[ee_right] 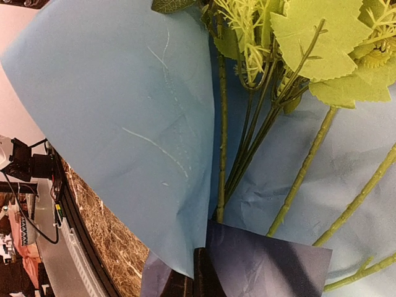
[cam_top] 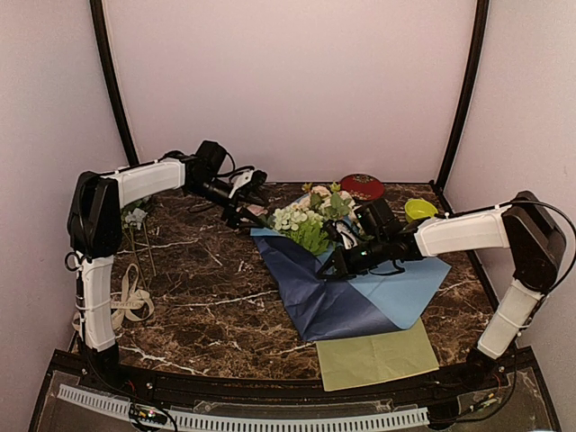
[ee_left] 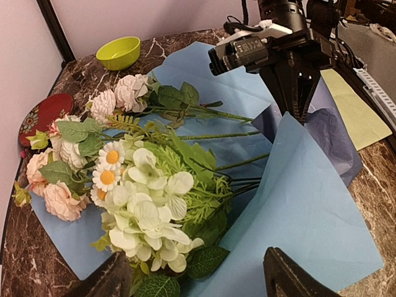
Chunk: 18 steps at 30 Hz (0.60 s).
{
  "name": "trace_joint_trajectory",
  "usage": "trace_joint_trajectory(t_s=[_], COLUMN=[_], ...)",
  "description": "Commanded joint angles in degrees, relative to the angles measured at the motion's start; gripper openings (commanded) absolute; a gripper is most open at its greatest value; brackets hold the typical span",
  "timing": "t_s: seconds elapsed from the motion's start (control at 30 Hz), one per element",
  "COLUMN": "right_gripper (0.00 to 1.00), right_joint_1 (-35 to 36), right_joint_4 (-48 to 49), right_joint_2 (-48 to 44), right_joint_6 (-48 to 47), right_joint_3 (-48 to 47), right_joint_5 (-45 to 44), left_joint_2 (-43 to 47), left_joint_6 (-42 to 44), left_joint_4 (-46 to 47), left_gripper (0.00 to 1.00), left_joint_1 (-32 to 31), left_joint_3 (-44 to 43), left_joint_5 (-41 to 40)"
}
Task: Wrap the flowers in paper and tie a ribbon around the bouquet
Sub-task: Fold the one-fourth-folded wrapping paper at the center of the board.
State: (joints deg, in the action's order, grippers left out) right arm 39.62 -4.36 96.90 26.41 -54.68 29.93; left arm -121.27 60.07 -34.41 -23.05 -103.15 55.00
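Note:
The flowers (cam_top: 310,223) lie at the back centre on the paper (cam_top: 355,297), heads toward the wall and stems toward the front right. My right gripper (cam_top: 335,268) is shut on the paper's left edge and holds it lifted over the stems (ee_right: 247,142). In the right wrist view the light blue face (ee_right: 130,124) curls up beside a dark navy flap (ee_right: 272,266). My left gripper (ee_left: 198,275) stands open just left of the pale green-white cluster (ee_left: 145,216), holding nothing. The ribbon (cam_top: 126,301) lies loose by the left arm's base.
A yellow-green sheet (cam_top: 373,355) lies at the front right, overlapping the paper's corner. A red tin (cam_top: 362,186) and a lime bowl (cam_top: 418,210) stand at the back right. More flowers with thin stems lie at the left.

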Motion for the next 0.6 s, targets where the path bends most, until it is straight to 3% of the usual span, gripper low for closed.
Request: trace_joint_trajectory(t_s=[0.0, 0.37, 0.57], right_gripper=[0.0, 0.0, 0.0], right_joint_1=[-0.59, -0.92, -0.94], right_joint_4=[-0.55, -0.9, -1.28], right_joint_2=[0.23, 0.54, 1.1], right_joint_6=[-0.49, -0.77, -0.92], right_joint_3=[-1.11, -1.62, -2.16], right_joint_5=[-0.86, -0.77, -0.6], left_joint_2=[1.18, 4.48, 5.82], left_joint_6=[3.86, 10.64, 1.88], left_joint_4=[-6.63, -5.62, 15.57], left_gripper=[0.75, 0.73, 0.74], left_joint_1=[1.87, 3.74, 1.41], left_joint_3=[-1.3, 2.81, 11.88], left_joint_5=[0.99, -1.26, -4.31])
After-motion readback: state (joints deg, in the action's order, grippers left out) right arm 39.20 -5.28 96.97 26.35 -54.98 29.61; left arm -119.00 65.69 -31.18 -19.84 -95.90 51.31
